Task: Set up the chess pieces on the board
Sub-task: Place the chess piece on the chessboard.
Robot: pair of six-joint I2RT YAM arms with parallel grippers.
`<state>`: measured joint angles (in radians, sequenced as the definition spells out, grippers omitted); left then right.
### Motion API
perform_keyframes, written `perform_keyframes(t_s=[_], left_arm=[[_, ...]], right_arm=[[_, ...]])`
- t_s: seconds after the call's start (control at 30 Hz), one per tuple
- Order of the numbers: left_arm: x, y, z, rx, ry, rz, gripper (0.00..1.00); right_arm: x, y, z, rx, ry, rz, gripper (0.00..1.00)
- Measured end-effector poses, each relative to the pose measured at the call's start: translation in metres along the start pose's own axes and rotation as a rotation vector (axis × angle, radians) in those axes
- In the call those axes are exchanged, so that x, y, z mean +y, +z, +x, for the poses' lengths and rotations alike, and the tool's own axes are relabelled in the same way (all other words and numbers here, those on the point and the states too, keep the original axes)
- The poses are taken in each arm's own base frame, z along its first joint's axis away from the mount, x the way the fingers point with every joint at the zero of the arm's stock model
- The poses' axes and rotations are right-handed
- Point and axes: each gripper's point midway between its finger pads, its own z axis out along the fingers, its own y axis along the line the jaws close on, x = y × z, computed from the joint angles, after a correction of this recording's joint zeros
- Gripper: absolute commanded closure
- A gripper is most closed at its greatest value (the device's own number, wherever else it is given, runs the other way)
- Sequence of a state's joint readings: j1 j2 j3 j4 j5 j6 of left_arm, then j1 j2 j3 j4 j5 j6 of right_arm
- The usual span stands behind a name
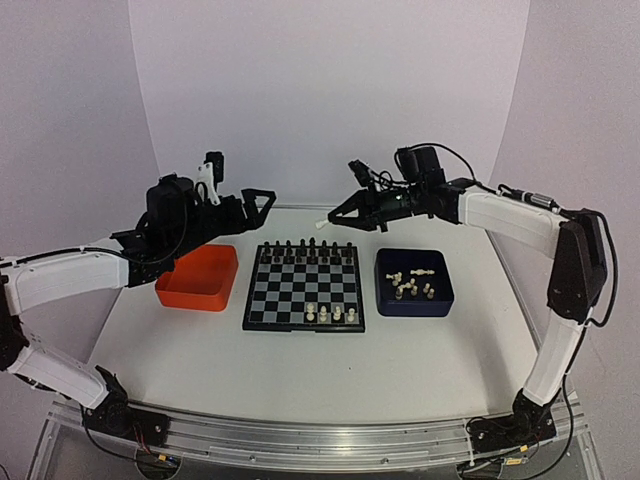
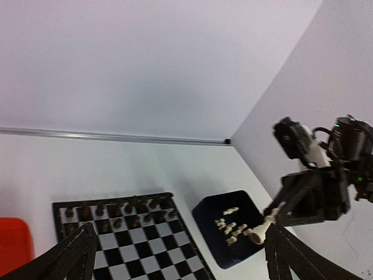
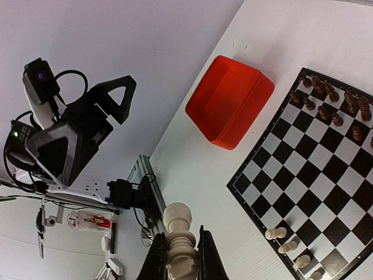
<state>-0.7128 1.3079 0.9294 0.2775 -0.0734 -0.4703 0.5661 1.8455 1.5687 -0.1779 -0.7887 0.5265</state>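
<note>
The board (image 1: 248,300) lies at the table's middle, with black chessmen (image 1: 305,247) along its far rows and several cream-white chess pieces (image 1: 330,313) on its near right squares. More white pieces (image 1: 410,285) lie in the dark blue tray (image 1: 440,300). My right gripper (image 1: 337,214) hovers above the board's far edge, shut on a white piece (image 3: 178,224) that sticks out past its fingertips (image 3: 204,256). My left gripper (image 1: 262,203) hangs open and holds nothing, high above the board's far left corner. Its fingers (image 2: 64,262) frame the board (image 2: 145,245).
An orange tray (image 1: 198,278) stands left of the board with nothing showing inside. The dark blue tray (image 2: 210,219) sits right of the board. White walls close in behind and at both sides. A metal rail (image 1: 300,440) runs along the near edge.
</note>
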Motion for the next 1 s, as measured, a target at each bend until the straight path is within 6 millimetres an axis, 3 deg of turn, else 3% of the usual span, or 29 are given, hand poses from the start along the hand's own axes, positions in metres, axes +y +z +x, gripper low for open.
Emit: perform_keyframes(t_s=[0.2, 0.33, 0.5, 0.67, 1.0], left_arm=[[0.102, -0.004, 0.010, 0.099, -0.138, -0.311, 0.00], [0.143, -0.004, 0.023, 0.177, -0.196, -0.448, 0.00], [0.151, -0.002, 0.039, 0.252, -0.219, -0.492, 0.00], [0.152, -0.004, 0.043, 0.275, -0.220, -0.504, 0.00], [0.154, -0.006, 0.047, 0.291, -0.217, -0.512, 0.00]], right_arm=[[-0.014, 0.015, 0.023, 0.104, -0.185, 0.228, 1.00], [-0.009, 0.038, 0.050, 0.227, -0.369, 0.326, 1.00], [-0.015, 0.066, 0.083, 0.383, -0.558, 0.415, 1.00], [-0.034, 0.086, 0.108, 0.511, -0.696, 0.496, 1.00], [-0.064, 0.114, 0.132, 0.644, -0.820, 0.558, 1.00]])
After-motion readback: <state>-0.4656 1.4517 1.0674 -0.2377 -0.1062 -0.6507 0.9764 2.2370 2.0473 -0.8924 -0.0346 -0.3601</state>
